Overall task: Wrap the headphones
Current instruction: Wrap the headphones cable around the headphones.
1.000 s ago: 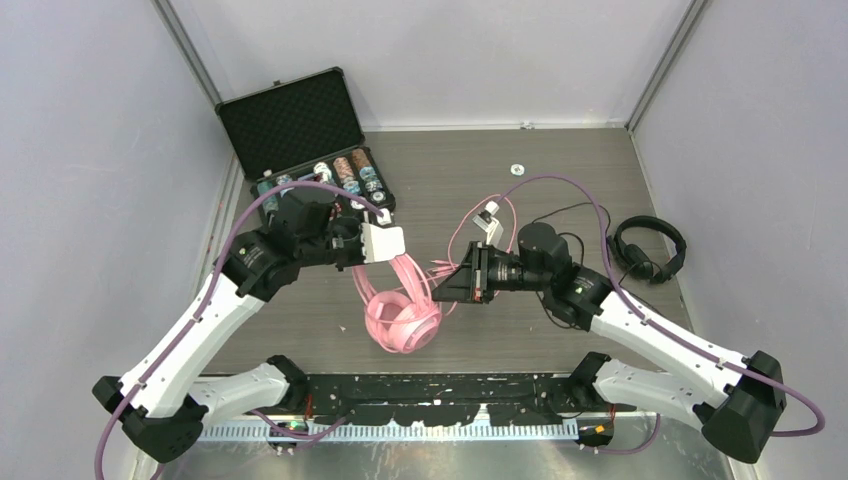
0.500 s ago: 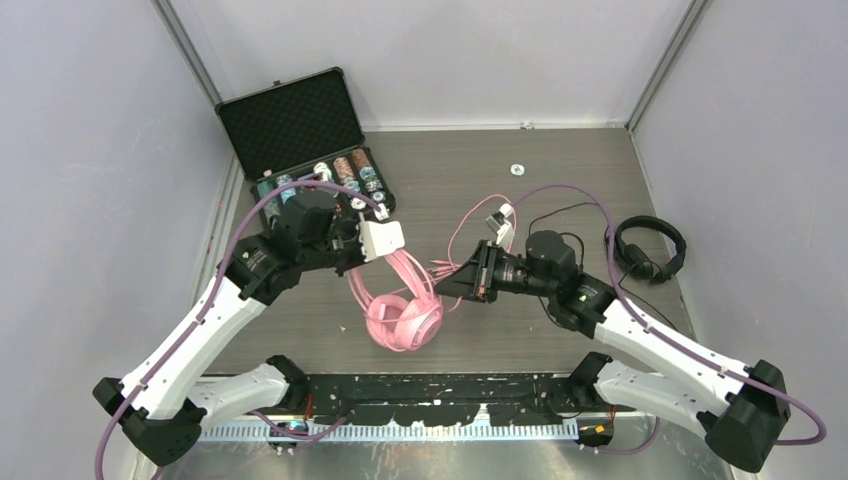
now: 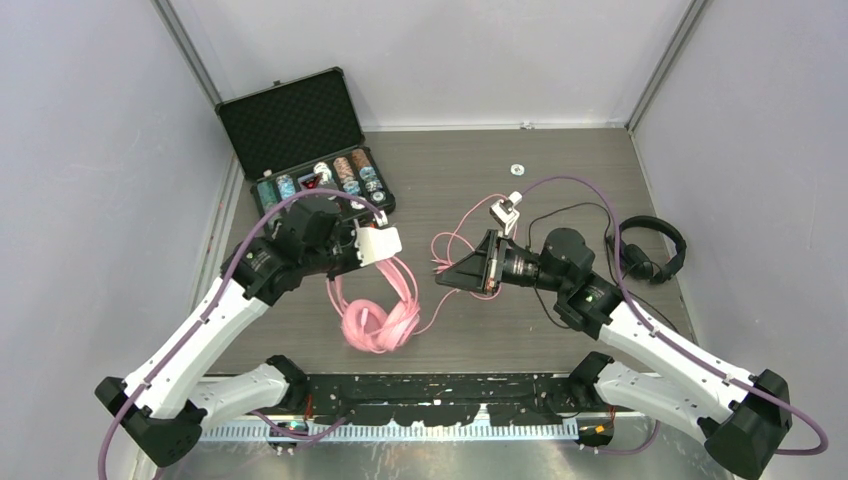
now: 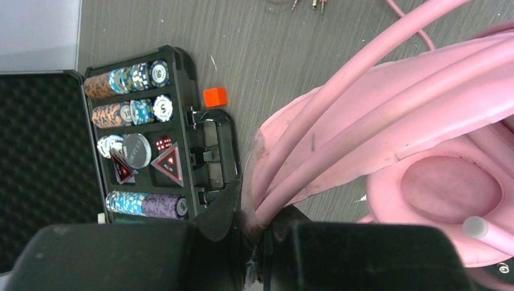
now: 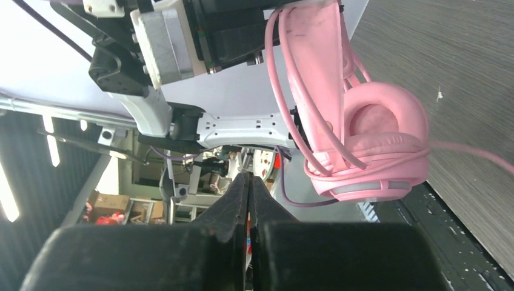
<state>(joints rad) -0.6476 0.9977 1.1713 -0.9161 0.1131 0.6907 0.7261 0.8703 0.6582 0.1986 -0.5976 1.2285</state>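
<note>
dangling pink headphones [image 3: 376, 324] beneath left claw [image 3: 394, 262]

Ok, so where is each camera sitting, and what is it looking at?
Top camera: high above and behind the robot, looking down on the table; the left arm and right arm show, black headphones at the right.
Left wrist camera: rides the left arm, looking past the left gripper, shut on the pink headphones, to the chip case.
Right wrist camera: rides the right arm, looking past the shut right gripper sideways at the left arm.
Shared: all three see the pink headphones.
</note>
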